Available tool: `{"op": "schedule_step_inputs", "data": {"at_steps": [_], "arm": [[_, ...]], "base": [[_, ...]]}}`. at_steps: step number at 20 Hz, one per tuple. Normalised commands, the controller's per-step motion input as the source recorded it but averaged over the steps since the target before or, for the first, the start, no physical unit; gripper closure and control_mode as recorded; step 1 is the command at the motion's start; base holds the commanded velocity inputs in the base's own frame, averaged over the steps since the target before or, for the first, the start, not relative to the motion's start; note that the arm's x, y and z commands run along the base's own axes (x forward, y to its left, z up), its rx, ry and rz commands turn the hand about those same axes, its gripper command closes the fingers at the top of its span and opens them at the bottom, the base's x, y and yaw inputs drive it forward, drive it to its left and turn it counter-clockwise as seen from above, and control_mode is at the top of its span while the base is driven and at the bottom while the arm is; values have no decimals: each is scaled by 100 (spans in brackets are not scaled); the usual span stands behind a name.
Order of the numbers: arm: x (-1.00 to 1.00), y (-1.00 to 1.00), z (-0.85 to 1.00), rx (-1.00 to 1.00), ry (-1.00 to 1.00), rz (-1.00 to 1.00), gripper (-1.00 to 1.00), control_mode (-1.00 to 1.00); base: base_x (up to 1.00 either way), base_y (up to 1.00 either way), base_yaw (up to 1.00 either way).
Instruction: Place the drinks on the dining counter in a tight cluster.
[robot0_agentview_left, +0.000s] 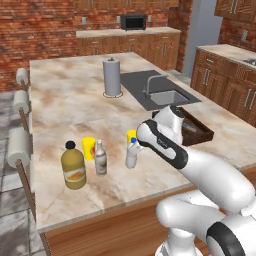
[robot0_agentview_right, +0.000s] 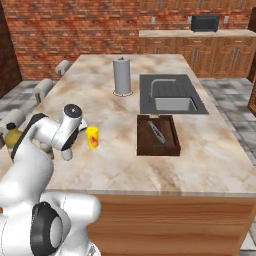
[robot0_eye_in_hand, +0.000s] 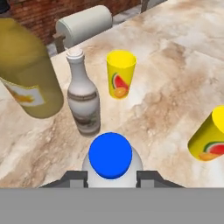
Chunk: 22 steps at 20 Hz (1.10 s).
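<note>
On the dining counter (robot0_agentview_left: 65, 105) stand three bottles near the front edge. The fat amber juice bottle (robot0_agentview_left: 73, 167) (robot0_eye_in_hand: 26, 74) is leftmost, and the slim grey-brown bottle (robot0_agentview_left: 100, 158) (robot0_eye_in_hand: 83, 100) stands close to its right. A short gap further right is the white blue-capped bottle (robot0_agentview_left: 132, 155) (robot0_eye_in_hand: 110, 155), upright on the stone. My gripper (robot0_agentview_left: 139, 148) (robot0_eye_in_hand: 111, 177) comes at it from the right, and its fingers (robot0_eye_in_hand: 76, 177) press both sides of the bottle just below the cap.
Two yellow watermelon cups (robot0_agentview_left: 88, 148) (robot0_agentview_left: 131, 135) stand just behind the bottles. A paper towel roll (robot0_agentview_left: 112, 76), the inset sink (robot0_agentview_left: 167, 97) and a dark wooden tray (robot0_agentview_left: 197, 131) lie further back and right. Stools (robot0_agentview_left: 20, 145) line the counter's left edge.
</note>
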Motion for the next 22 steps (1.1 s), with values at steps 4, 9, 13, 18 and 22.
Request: {"op": "schedule_step_inputs", "data": {"at_steps": [4,9,13,18,22], "arm": [[62,1,-12,0,4,10,100,-100],[45,0,0,-3,1,1,100,-100],[16,6,0,-2,2,7,100,-100],[0,3,-1,0,0,14,100,-100],[0,14,-3,0,-4,6,100,-100]], "base": [[0,0,0],[0,0,0],[0,0,0],[0,0,0],[0,0,0]]}}
